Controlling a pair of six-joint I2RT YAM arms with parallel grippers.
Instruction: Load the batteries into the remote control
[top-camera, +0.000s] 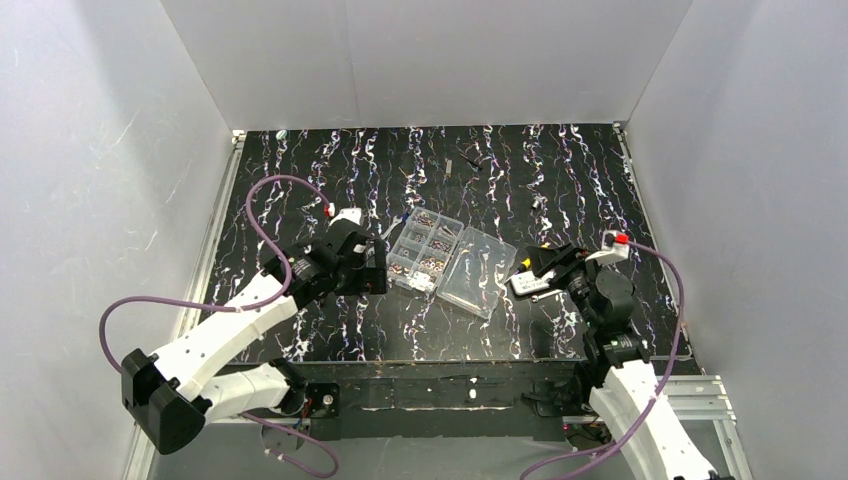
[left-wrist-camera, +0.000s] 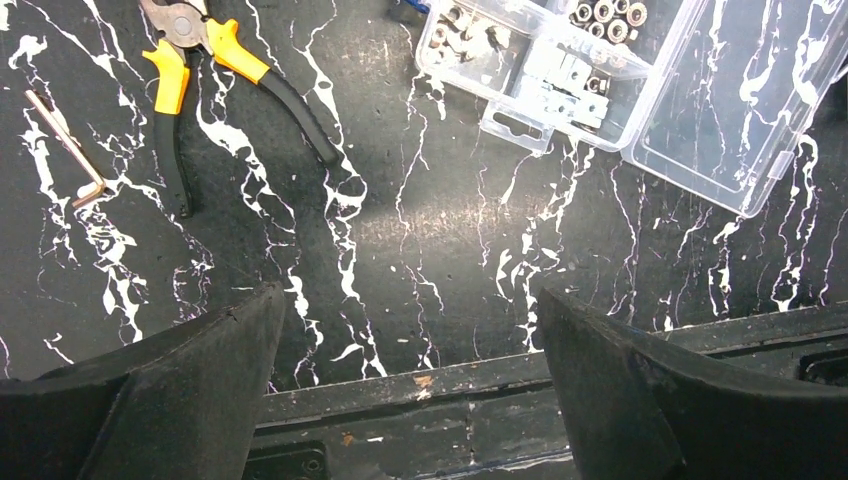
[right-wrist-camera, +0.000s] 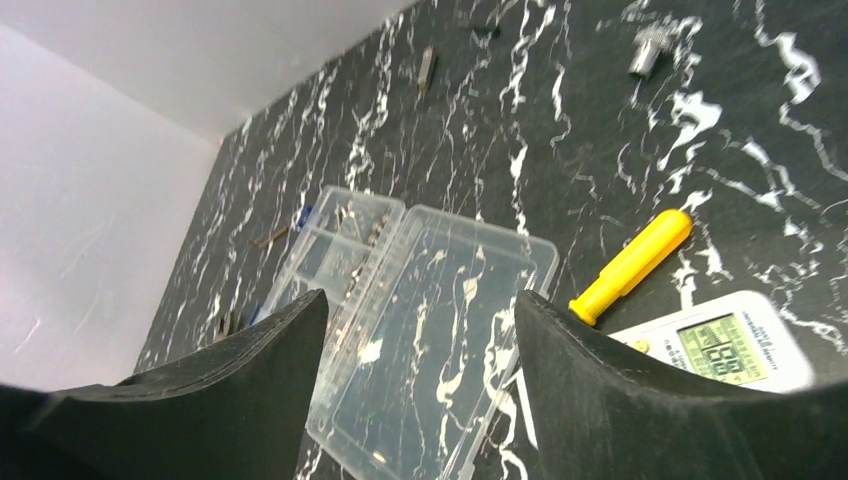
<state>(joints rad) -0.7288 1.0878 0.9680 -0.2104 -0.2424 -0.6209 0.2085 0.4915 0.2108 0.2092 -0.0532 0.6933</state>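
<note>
Checking progress on the battery load. Landmark for all positions: the clear plastic organiser box (top-camera: 440, 260), compartmented, with its flat lid folded open, sitting mid-way across the black white-veined bench (top-camera: 560, 180).

Task item: the small slim white plastic remote control (right-wrist-camera: 720, 345) lies flat on the bench just beside the lid side of the box, grey display window facing up. Its end nearest the box is hidden behind a finger in the right wrist view. The back, where I judge the battery bay sits, is not visible, so I cannot tell whether cells are already inside.

No loose batteries show in any view, neither near the box nor in its compartments, which hold small metal parts.

Right fingers (right-wrist-camera: 560, 350): spread apart, grasping nothing, poised above the lid edge of the box and the remote control. Left fingers (left-wrist-camera: 250, 340): spread wide, grasping nothing, near the compartment side of the box, over bare bench.

Other items: a yellow-handled screwdriver (right-wrist-camera: 630, 265) just beside the remote control, off the lid corner of the box; yellow-and-black-handled pliers (left-wrist-camera: 200, 60) and a small metal hex key (left-wrist-camera: 65, 150) beyond the compartment side.

Judgement: early stage. Nothing visibly done. Left to do: turn the remote over, open the bay, find and seat the cells, close it.
</note>
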